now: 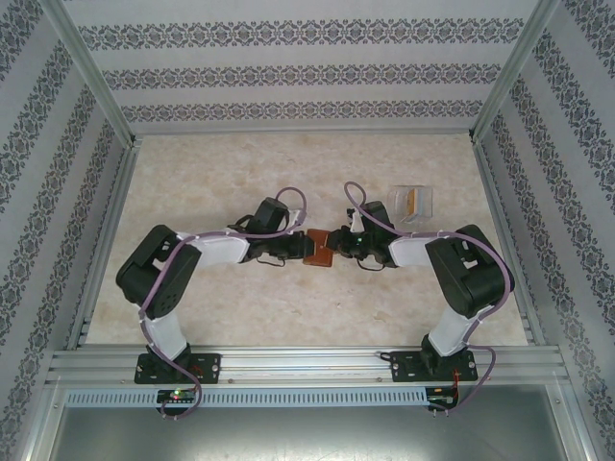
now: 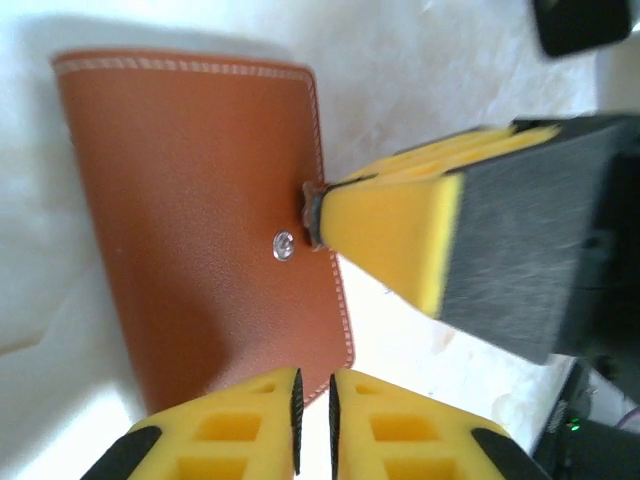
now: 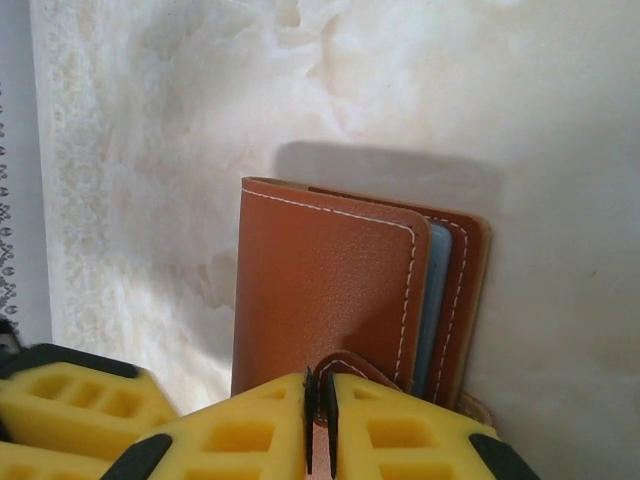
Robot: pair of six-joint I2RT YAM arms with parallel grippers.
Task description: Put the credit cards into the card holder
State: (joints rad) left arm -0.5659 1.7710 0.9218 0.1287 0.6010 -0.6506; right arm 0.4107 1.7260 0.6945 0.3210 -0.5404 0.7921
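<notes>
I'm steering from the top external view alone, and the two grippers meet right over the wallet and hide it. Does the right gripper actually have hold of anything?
Observer: Yes. The right wrist view shows the right gripper shut on the closure tab.
Operator: Is the wallet open yet?
Observer: No. The card holder lies folded, one cover over the other.
Operator: Any card in it?
Observer: None in view; only the edge of the blue-grey plastic sleeves shows between the two covers.
</notes>
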